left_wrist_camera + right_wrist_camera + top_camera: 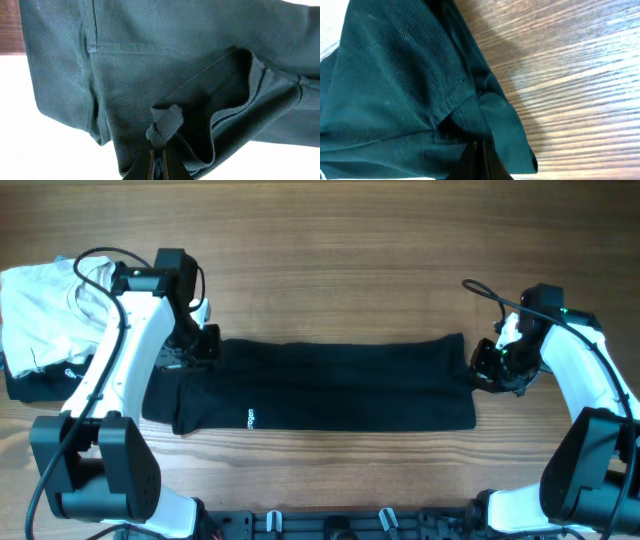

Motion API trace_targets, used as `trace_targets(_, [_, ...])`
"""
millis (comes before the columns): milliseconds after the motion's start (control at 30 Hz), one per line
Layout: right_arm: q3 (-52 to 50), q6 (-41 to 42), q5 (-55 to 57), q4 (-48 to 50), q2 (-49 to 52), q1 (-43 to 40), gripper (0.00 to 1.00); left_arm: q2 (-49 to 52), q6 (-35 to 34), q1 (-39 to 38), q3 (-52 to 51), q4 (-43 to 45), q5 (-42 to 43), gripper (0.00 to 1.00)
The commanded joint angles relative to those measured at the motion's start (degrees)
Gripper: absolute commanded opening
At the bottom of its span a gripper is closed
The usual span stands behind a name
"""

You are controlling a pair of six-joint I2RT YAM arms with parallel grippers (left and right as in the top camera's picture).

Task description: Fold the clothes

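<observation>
The clothes (320,385), a black T-shirt, lie folded into a long band across the middle of the table, with a small white logo mark (250,419) near the front edge. My left gripper (203,348) is at the band's left end, shut on a bunched fold of the fabric (165,122); in the left wrist view the left gripper (157,152) pinches a rolled hem. My right gripper (478,368) sits at the band's right end. In the right wrist view the right gripper (479,146) is shut on the middle of the cloth's right edge, just above the wood.
A folded white garment (45,305) lies at the far left, partly over a folded black garment (30,385) with white lettering. The wooden table (350,260) stretches behind the band. Both arm bases (110,470) stand along the front edge.
</observation>
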Motion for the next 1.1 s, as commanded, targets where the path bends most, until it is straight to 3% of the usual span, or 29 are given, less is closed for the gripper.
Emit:
trace_targets(0, [-0.09,-0.92,1.4,-0.72,-0.48,-0.2,0.04,-1.03,-1.27,0.28,-0.39,0.5,-1.25,0.04])
trace_targets(33, [-0.09,-0.96,1.42,-0.83,-0.48,-0.2,0.1,-1.03,-1.27,0.28,-0.39,0.5,-1.46,0.04])
trace_targets(67, [-0.09,-0.94,1.4,-0.83,-0.48,-0.2,0.3,-1.03,-1.27,0.28,-0.39,0.48,-1.42,0.04])
trace_targets(100, [-0.09,-0.94,1.42,-0.85,-0.48,-0.2,0.44,-1.03,-1.27,0.28,-0.39,0.37,-1.42,0.05])
trace_targets(233, [-0.09,-0.96,1.4,-0.57,-0.48,-0.2,0.54,-1.03,-1.25,0.28,-0.39,-0.28,-1.42,0.17])
trace_targets(367, [-0.09,-0.92,1.38,0.85,-0.48,-0.2,0.57,-1.03,-1.22,0.28,-0.39,-0.94,-1.42,0.33])
trace_targets(533, [-0.09,-0.63,1.38,1.77,-0.48,-0.2,0.59,-1.03,-2.19,0.28,-0.83,0.35,-1.38,0.34])
trace_targets(633, [-0.09,0.57,0.44,3.5,-0.48,-0.2,0.59,-1.03,-3.06,0.22,-5.07,9.22,5.66,0.39])
trace_targets(700, [-0.09,0.57,-0.59,4.52,-0.48,-0.17,0.59,-1.01,-3.08,0.22,-9.01,16.33,6.05,0.39])
trace_targets(733, [-0.09,0.59,-0.59,4.72,-0.48,-0.17,0.59,-0.98,-3.04,0.22,-11.37,19.8,7.3,0.36])
trace_targets(833, [-0.09,0.57,-0.57,5.25,-0.48,-0.2,0.59,-0.98,-2.67,0.22,-18.1,29.53,12.63,0.1])
trace_targets(867, [-0.09,0.57,-0.59,5.27,-0.48,-0.17,0.59,-0.98,-2.67,0.22,-19.89,31.28,14.4,0.06])
trace_targets(967, [-0.09,0.55,-0.57,5.27,-0.48,-0.2,0.59,-0.98,-2.25,0.0,-20.85,28.65,21.92,0.04])
trace_targets(1067, [-0.09,0.52,-0.57,5.44,-0.48,-0.2,0.59,-0.98,-1.36,-1.75,-20.85,20.7,27.12,0.04])
